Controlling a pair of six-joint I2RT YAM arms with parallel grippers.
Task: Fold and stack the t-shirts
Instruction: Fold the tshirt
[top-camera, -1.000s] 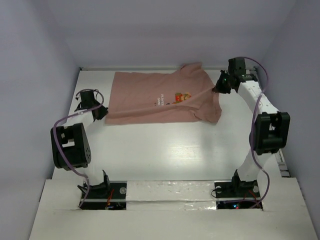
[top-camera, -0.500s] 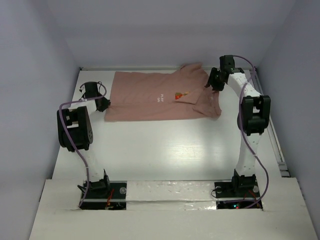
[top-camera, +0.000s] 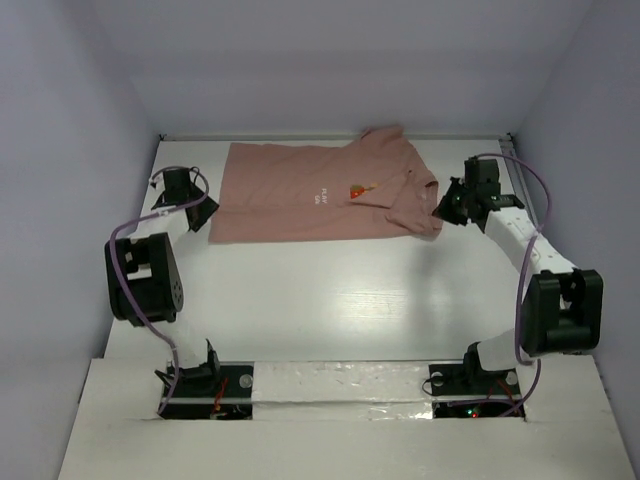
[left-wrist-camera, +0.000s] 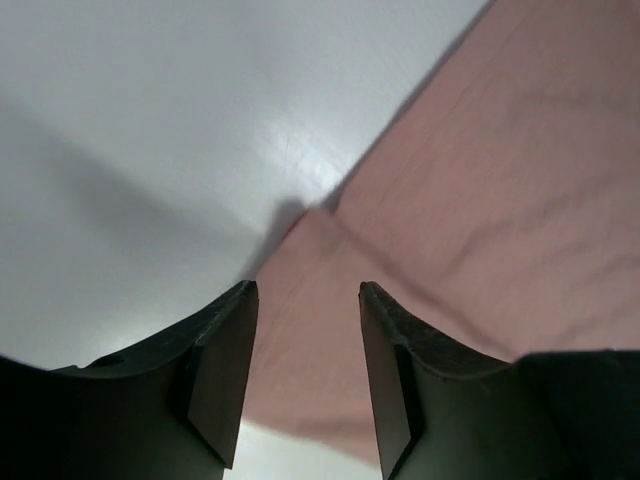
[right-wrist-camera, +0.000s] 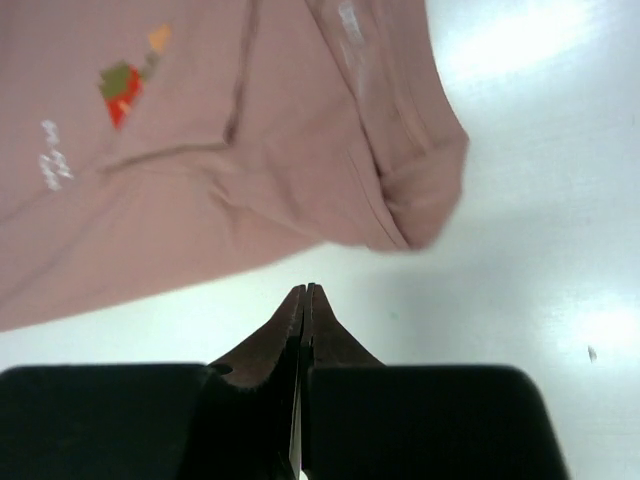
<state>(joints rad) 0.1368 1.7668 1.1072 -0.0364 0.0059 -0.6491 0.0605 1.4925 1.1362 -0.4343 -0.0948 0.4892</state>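
The dusty-pink t-shirt (top-camera: 290, 200) lies flat at the back of the white table (top-camera: 330, 295), its right side folded in over the body beside the small red-orange print (top-camera: 357, 189). My left gripper (top-camera: 205, 213) is at the shirt's near-left corner; in the left wrist view it (left-wrist-camera: 305, 290) stands open, with the pink cloth (left-wrist-camera: 480, 200) lying under and between its fingers. My right gripper (top-camera: 445, 207) is just off the shirt's near-right edge. In the right wrist view it (right-wrist-camera: 305, 290) is shut and empty over bare table, a little short of the rolled cloth edge (right-wrist-camera: 420, 200).
White walls close in the table on the left, the back and the right, and the shirt's far edge lies close to the back wall (top-camera: 330, 70). Both arm bases (top-camera: 200, 385) sit on the near ledge.
My right gripper let go of the folded-over right side, moved nearer along the shirt's right edge and shut empty. My left gripper opened at the near-left corner.
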